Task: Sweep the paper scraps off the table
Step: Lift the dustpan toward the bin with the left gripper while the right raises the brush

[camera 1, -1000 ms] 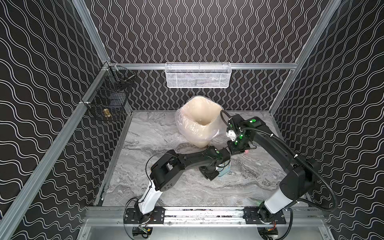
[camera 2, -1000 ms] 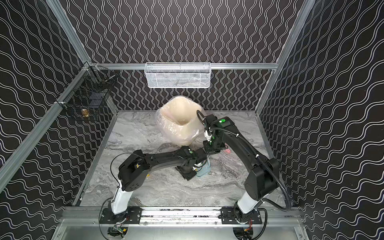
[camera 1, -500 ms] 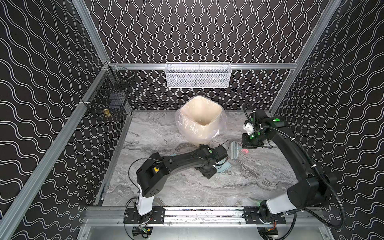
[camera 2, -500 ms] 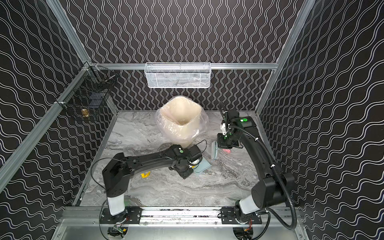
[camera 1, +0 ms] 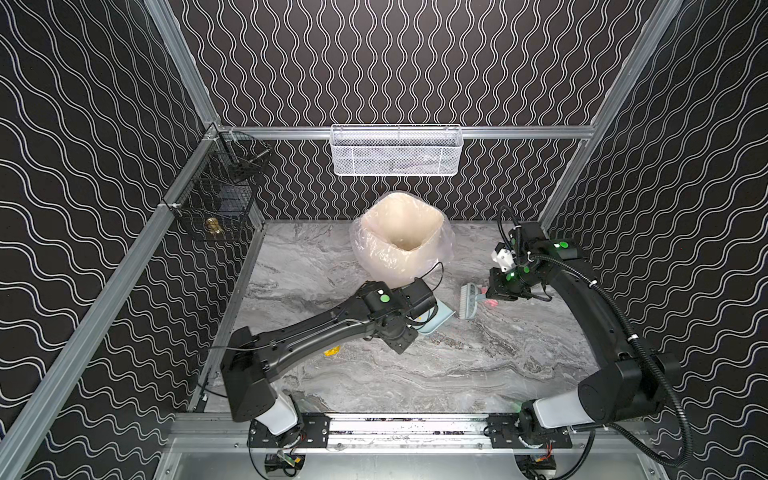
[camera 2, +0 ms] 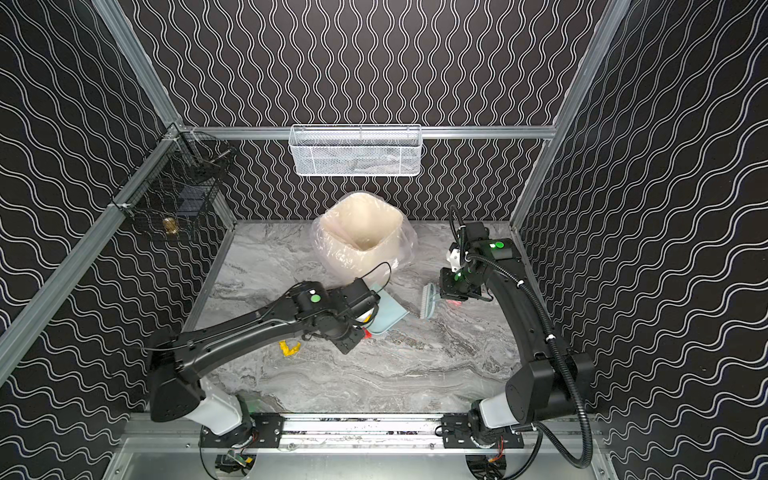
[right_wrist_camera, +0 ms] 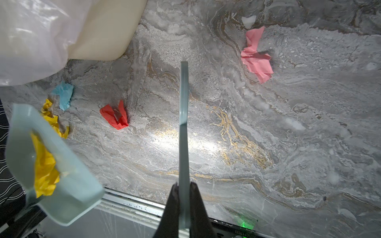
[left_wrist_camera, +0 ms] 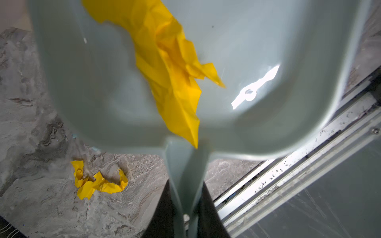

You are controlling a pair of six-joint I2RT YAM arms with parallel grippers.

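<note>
A cream waste bin lined with a clear plastic bag (camera 1: 434,226) stands on the grey-and-white marble-veined counter (camera 1: 457,374). Just in front of the bin, the left end effector (left_wrist_camera: 185,197) is clenched on the handle of a pale blue plastic dustpan (left_wrist_camera: 268,51). The dustpan is tilted, and one crumpled yellow paper scrap (left_wrist_camera: 171,78) lies in it. In front of the bin and to its right, the right end effector (right_wrist_camera: 183,189) grips the handle of a pale blue brush with white bristles (camera 1: 469,301).

The other paper scraps lie loose on the counter:
- A light blue scrap (right_wrist_camera: 65,94) lies close by the bin's base.
- A red scrap (right_wrist_camera: 115,116) lies a little farther out from the bin.
- A pink scrap (right_wrist_camera: 256,59) lies off to the bin's right, near the brush.
- A twisted yellow scrap (camera 2: 289,348) lies well in front of the bin, toward its left.
</note>
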